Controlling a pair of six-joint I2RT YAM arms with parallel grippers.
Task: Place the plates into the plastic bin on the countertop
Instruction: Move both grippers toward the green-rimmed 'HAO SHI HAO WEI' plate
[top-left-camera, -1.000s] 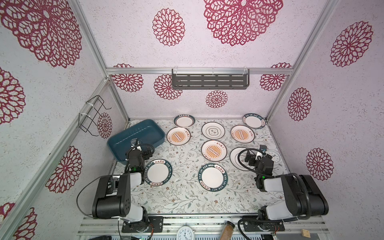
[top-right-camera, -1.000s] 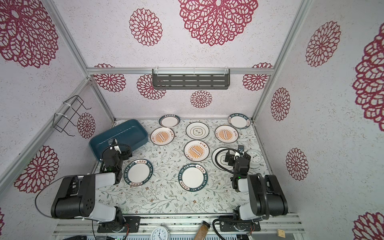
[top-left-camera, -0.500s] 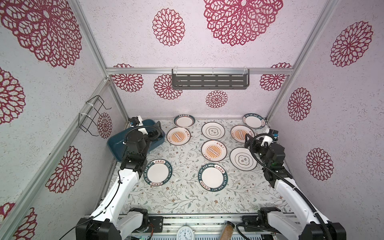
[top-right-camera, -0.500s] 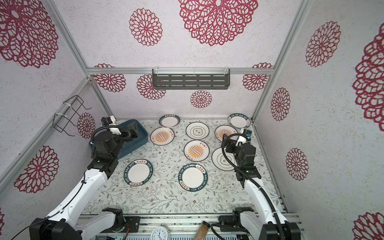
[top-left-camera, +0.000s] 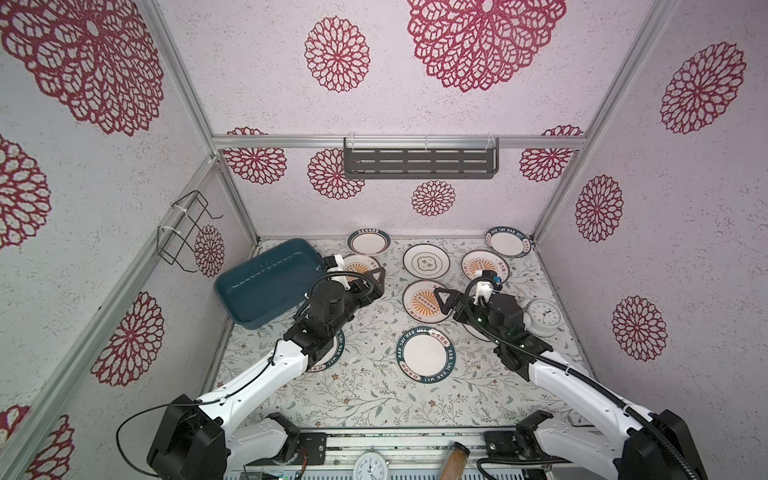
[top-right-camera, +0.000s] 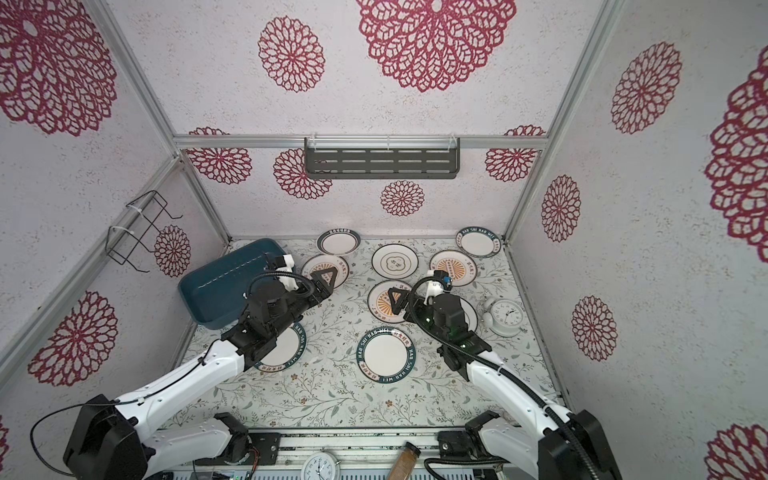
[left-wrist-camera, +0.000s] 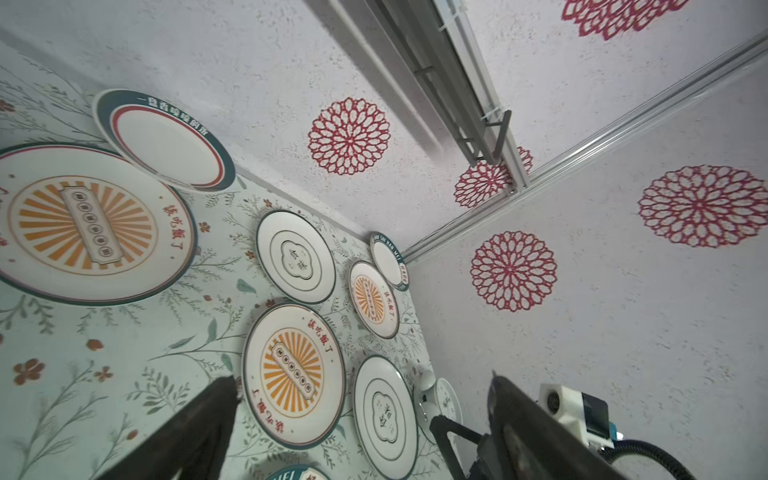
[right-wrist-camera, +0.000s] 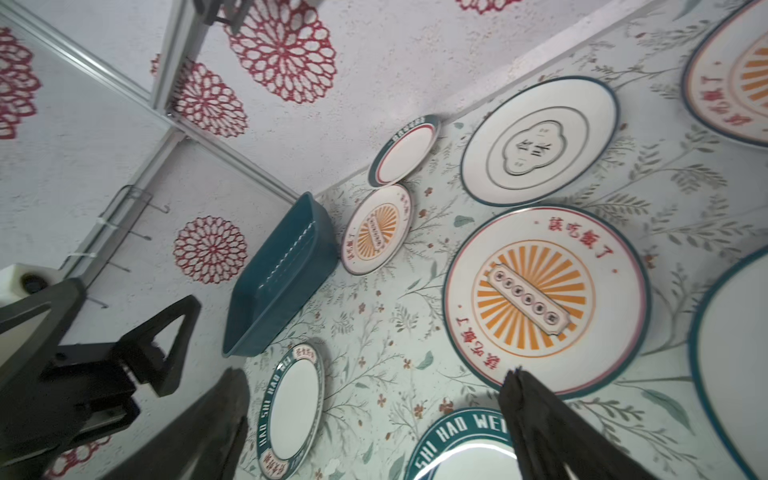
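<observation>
Both top views: bin (top-left-camera: 266, 286) empty; plates (top-left-camera: 426, 355) on countertop (top-left-camera: 365, 395); left gripper (top-left-camera: 372, 282), right gripper (top-left-camera: 445, 303) spread, unladen. Step, likely: first reach. Next: pinch a plate rim.

We see white textured walls (top-left-camera: 395, 112) printed with red rosettes, joined by aluminium rails (top-left-camera: 286, 141). A grey slotted shelf (top-left-camera: 419, 163) hangs on the back wall; a black wire rack (top-left-camera: 185, 232) on the left one.
</observation>
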